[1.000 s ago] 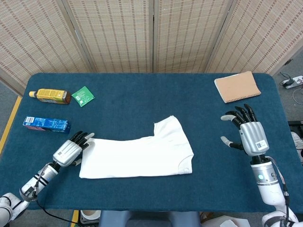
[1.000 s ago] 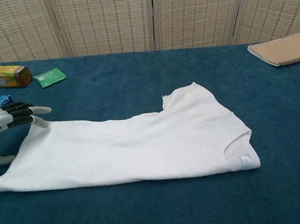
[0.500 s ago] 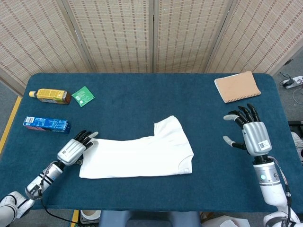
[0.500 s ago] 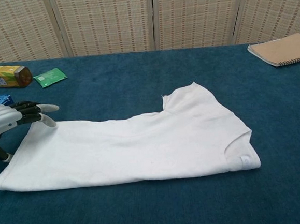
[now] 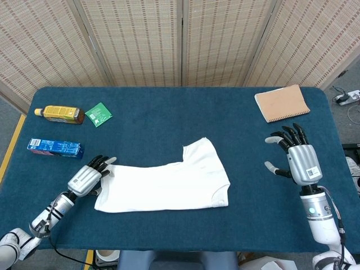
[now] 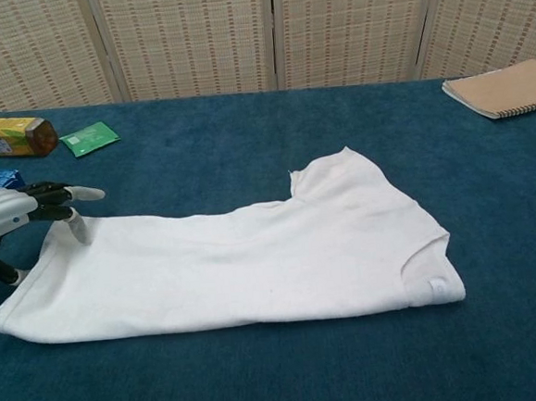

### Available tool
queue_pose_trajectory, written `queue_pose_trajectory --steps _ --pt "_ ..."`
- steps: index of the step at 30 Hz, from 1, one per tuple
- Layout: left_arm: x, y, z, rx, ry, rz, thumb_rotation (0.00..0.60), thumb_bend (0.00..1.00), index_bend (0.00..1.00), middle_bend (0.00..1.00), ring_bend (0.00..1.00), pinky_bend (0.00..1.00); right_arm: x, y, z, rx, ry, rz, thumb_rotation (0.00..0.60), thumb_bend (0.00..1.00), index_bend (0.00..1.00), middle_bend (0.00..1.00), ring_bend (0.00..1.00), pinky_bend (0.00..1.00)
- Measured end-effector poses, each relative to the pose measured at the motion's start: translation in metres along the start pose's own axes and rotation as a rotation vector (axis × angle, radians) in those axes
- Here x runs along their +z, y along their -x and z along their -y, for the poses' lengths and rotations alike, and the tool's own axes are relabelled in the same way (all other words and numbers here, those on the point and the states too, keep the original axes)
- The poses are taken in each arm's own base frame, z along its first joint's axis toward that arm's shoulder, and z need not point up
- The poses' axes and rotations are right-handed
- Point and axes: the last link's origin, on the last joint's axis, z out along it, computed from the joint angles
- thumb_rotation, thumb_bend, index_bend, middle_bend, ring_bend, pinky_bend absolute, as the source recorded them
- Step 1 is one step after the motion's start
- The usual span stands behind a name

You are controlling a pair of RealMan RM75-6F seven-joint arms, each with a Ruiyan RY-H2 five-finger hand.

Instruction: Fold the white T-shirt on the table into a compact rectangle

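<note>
The white T-shirt [image 5: 169, 183] lies folded lengthwise on the blue table [image 5: 169, 121], its collar end to the right and one sleeve sticking up at the middle. In the chest view the T-shirt [image 6: 245, 258] fills the near centre. My left hand [image 5: 87, 179] is at the shirt's left end with its fingers spread. There, one of the left hand's [image 6: 14, 216] fingertips [image 6: 80, 229] touches the fabric and the thumb lies by the edge. My right hand [image 5: 298, 157] hovers open, well right of the shirt, holding nothing.
A yellow bottle [image 5: 59, 114], a green packet [image 5: 99, 114] and a blue packet [image 5: 55, 148] lie at the table's left. A brown notebook [image 5: 282, 103] lies at the back right. A wicker screen stands behind the table.
The left hand has crept right onto the shirt's left end, nudging that edge slightly. The right hand has shifted slightly to the right.
</note>
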Motion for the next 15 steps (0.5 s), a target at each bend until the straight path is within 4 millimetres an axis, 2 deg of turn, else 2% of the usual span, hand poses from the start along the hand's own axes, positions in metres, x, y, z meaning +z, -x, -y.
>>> queue_pose_trajectory --steps 15 --pt "-0.0058 0.0001 0.0018 -0.039 -0.009 0.008 0.6 0.46 0.54 0.12 0.04 0.0 0.0015 0.0008 0.0044 -0.001 -0.006 -0.002 0.6 0.14 0.36 0.29 0.13 0.0"
